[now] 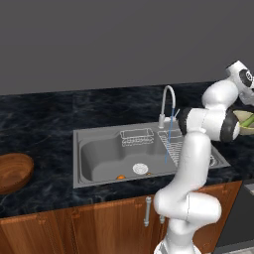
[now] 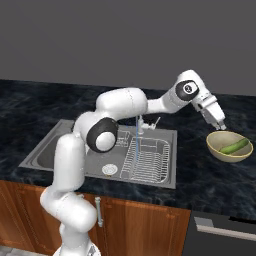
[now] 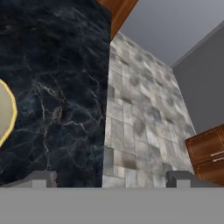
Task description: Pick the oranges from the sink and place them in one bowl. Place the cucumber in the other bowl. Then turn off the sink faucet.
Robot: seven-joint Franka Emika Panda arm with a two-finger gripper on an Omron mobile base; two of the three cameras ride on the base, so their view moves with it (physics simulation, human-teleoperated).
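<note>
Each small round orange fruit [image 1: 120, 176] left in the grey steel sink [image 1: 99, 156] looks light, firm and roll-prone, best pinched across its middle by the empty, wide-apart gripper [image 2: 220, 127].

I can read no text, label, brand, number or sign in any of my three views; every rendered surface is plain.
</note>
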